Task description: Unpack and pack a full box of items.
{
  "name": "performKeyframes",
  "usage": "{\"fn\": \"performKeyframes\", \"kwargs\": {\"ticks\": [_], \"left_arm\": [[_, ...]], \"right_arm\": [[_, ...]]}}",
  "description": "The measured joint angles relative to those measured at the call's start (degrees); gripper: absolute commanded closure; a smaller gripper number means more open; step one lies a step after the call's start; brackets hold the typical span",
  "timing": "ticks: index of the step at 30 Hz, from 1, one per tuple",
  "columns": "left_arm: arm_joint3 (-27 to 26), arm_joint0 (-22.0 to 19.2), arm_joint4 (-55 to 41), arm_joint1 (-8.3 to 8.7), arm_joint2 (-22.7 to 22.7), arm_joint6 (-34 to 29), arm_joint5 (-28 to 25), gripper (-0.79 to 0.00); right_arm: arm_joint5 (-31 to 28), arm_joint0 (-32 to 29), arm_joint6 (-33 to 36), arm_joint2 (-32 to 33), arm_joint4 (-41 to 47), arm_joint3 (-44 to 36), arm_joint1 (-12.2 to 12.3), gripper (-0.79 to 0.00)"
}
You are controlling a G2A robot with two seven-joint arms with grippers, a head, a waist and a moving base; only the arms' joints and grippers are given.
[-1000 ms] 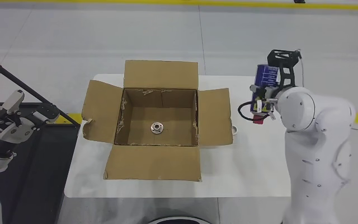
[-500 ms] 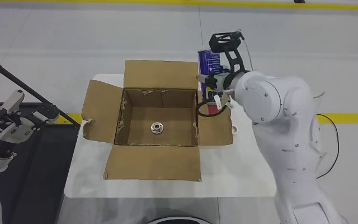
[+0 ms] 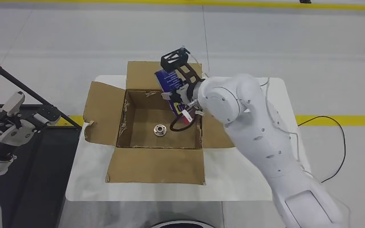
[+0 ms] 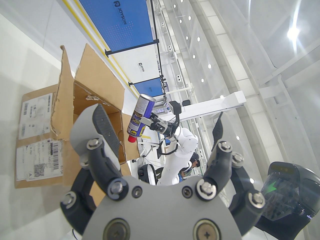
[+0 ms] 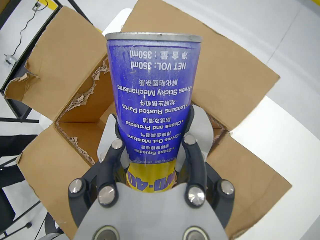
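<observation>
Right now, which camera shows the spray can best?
The right wrist view: the spray can sits close, clamped in the right gripper above the open box. The top view shows its blue body over the box's far edge, partly under the gripper. The left wrist view shows it far off, tilted, red cap down.

R tool (image 5: 153, 126) clamped, L tool (image 4: 160, 118) spread

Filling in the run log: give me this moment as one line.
right tool: shut on spray can, above open cardboard box | left tool: open, empty | in box: small round metal part
</observation>
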Motion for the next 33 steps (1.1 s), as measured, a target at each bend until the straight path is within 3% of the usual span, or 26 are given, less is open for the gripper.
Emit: {"fn": "performKeyframes", "kwargs": {"ticks": [16, 27, 33], "left_arm": [[0.0, 0.0, 0.0, 0.00, 0.0, 0.0, 0.0, -0.785], [0.0, 0.0, 0.0, 0.00, 0.0, 0.0, 0.0, -0.785], [0.0, 0.0, 0.0, 0.00, 0.0, 0.0, 0.0, -0.785]], "right_arm": [[-6.2, 4.9, -3.9, -12.8, 6.3, 17.5, -5.0, 0.000], [-7.2, 9.3, -5.0, -21.7, 7.3, 33.7, -10.9, 0.000], [-4.7, 11.1, -4.9, -25.2, 5.1, 40.9, -14.2, 0.000]]}}
